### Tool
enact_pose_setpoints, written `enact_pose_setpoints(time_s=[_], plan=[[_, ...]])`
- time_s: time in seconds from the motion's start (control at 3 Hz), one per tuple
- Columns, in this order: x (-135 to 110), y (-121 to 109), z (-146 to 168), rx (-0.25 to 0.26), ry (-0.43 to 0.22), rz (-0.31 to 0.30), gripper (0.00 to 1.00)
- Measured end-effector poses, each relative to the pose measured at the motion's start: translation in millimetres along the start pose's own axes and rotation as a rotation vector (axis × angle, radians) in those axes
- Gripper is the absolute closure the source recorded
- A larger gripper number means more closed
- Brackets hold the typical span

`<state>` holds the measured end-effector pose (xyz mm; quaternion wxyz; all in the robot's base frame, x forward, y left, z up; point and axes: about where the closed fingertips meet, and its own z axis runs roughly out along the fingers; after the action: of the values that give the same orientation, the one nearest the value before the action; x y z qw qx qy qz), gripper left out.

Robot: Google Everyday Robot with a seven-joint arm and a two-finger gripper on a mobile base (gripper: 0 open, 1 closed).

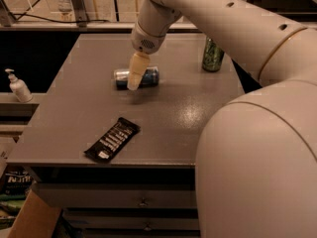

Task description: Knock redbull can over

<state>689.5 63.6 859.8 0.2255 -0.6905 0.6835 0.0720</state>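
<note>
Toward the tabletop's (198,118) far edge, the redbull can (151,77) already lies on its side; my jaws, open and empty, hang over it.

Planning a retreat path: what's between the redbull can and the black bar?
Bare table alone separates redbull can and bar, per the camera view; the gripper hangs at the can.
</note>
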Motion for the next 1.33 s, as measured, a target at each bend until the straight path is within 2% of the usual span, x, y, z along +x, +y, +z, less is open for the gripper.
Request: enact_pose_setpoints(time_s=[0.33, 1.0, 1.33], plan=[[15, -1, -18, 0.052, -0.063, 0.120, 0.00], [66, 4, -69, 0.253, -0.223, 0.451, 0.00], [85, 18, -83, 0.324, -0.291, 0.589, 0.00]])
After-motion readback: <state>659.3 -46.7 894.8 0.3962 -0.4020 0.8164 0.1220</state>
